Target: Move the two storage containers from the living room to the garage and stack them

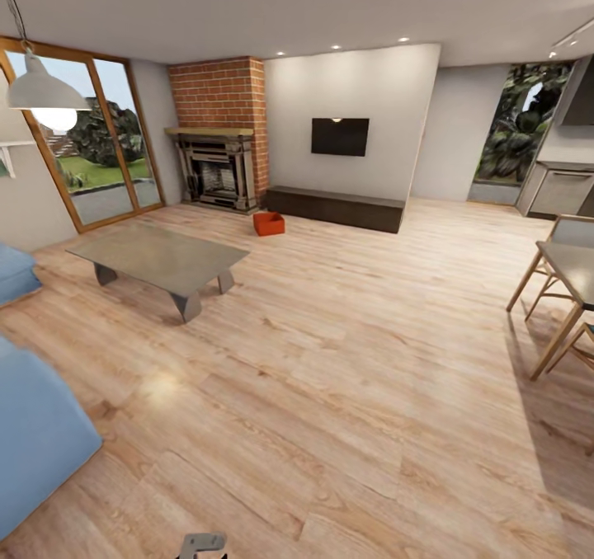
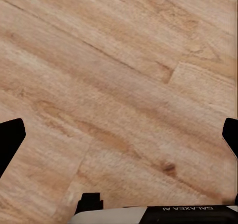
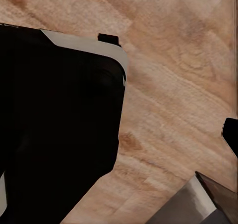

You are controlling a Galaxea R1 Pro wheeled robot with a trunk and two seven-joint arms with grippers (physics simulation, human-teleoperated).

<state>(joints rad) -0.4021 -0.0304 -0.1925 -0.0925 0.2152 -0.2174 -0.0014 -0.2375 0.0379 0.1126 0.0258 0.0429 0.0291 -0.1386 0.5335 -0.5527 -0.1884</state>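
head view: storage container [image 1: 268,223] upright, open-top up.

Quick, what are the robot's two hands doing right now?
Left gripper: open, holding nothing, above the wood floor.
Right gripper: open, holding nothing.

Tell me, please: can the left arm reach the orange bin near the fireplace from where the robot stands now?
Probably not. The orange bin sits far across the wood floor, between the fireplace and the low dark cabinet. The left gripper hangs open over bare planks. Nothing blocks the path; the robot must drive closer first.
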